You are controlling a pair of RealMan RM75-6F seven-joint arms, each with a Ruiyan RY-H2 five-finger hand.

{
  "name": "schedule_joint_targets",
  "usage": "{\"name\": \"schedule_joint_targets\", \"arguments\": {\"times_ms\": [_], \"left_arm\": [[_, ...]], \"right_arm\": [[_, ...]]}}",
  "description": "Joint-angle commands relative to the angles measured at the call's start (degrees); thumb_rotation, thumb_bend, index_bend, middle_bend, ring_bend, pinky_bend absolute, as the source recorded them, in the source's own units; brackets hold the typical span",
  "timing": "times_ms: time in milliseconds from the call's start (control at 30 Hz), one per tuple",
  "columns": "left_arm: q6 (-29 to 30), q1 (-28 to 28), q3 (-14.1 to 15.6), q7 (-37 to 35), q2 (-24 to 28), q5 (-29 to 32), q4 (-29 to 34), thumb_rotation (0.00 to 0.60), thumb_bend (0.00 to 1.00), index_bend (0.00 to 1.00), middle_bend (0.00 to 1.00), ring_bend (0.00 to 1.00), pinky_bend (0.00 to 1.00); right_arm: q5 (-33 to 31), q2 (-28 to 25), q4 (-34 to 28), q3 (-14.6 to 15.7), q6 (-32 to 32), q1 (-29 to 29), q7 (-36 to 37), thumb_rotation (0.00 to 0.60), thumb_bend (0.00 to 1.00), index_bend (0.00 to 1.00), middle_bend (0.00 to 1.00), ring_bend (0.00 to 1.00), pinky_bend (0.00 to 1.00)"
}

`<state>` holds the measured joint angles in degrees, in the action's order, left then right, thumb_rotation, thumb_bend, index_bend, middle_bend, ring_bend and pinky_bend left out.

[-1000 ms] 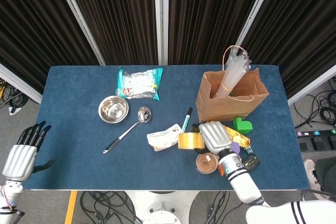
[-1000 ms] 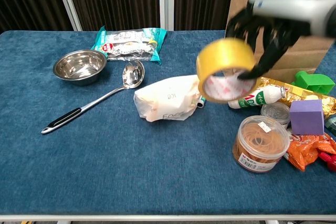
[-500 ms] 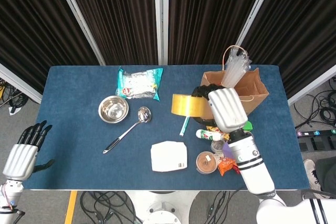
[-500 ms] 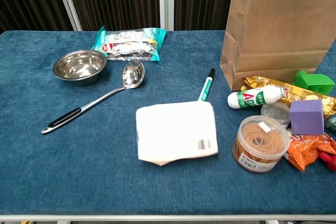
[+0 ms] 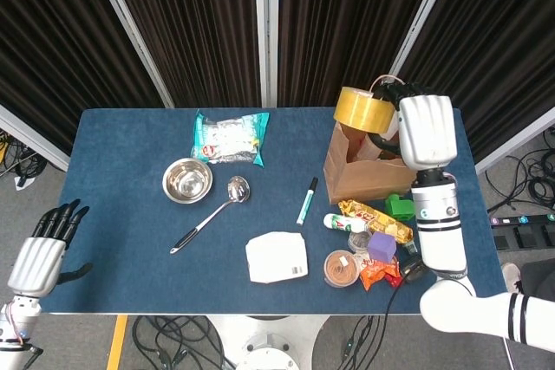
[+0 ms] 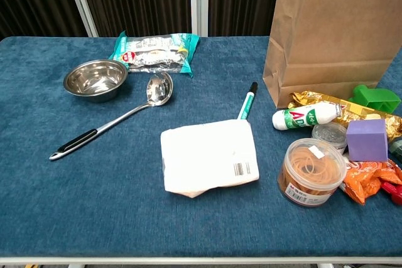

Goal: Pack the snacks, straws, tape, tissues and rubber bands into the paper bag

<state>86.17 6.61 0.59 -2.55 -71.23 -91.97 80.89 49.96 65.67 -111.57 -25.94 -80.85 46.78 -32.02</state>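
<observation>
My right hand [image 5: 422,130] holds the yellow tape roll [image 5: 364,108] up above the open brown paper bag [image 5: 368,171], whose front also shows at the upper right of the chest view [image 6: 333,36]. Clear straws [image 5: 389,93] stick out of the bag behind the roll. On the table lie the white tissue pack [image 6: 208,164], the tub of rubber bands [image 6: 311,171], an orange snack bag [image 6: 369,179], a gold-wrapped snack [image 6: 326,101] and a teal snack packet [image 6: 156,50]. My left hand [image 5: 42,253] hangs open off the table's front left corner.
A steel bowl [image 6: 95,78], a ladle [image 6: 119,120] and a green marker [image 6: 247,103] lie on the blue table [image 6: 94,205]. Beside the bag sit a small white bottle [image 6: 306,117], a purple block [image 6: 366,139] and a green block [image 6: 375,97].
My right hand has lifted the tape roll from the table's front up and back to above the bag's mouth. The tissue pack flattened out once the roll left it.
</observation>
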Motion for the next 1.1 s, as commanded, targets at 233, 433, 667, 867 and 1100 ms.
{"name": "schedule_joint_targets", "arguments": {"times_ms": [233,433,667,867,1100], "left_arm": [[-0.4,0.2,0.0,0.7,0.1,0.1,0.5,0.6,0.16,0.07,0.05,0.0,0.12],[-0.6,0.3,0.0,0.7,0.2,0.2,0.6,0.6,0.16,0.07,0.05,0.0,0.12],[-0.7,0.3,0.1,0.6,0.1,0.4,0.6,0.6,0.16,0.07,0.05,0.0,0.12],[-0.6,0.2,0.0,0.2,0.2,0.5,0.4,0.6,0.16,0.07,0.05,0.0,0.12],[-0.7,0.2,0.0,-0.3,0.0,0.8,0.0,0.6,0.16,0.07,0.05,0.0,0.12]], "right_arm": [[-10.9,-2.0,1.1,0.7,6.9,0.7,-2.7,0.6,0.19,0.6,0.51,0.45,0.55],[-15.6,-3.2,-0.8,1.2,7.5,1.3,-5.1,0.6,0.19,0.6,0.51,0.45,0.55],[-19.4,-4.6,-2.7,1.9,8.0,2.0,-6.6,0.6,0.19,0.6,0.51,0.45,0.55],[-20.0,-5.6,-4.2,2.6,8.0,2.0,-6.7,0.6,0.04,0.48,0.42,0.37,0.47],[-16.3,-5.4,-3.5,3.6,7.1,1.7,-5.3,0.6,0.0,0.13,0.17,0.08,0.1]]}}
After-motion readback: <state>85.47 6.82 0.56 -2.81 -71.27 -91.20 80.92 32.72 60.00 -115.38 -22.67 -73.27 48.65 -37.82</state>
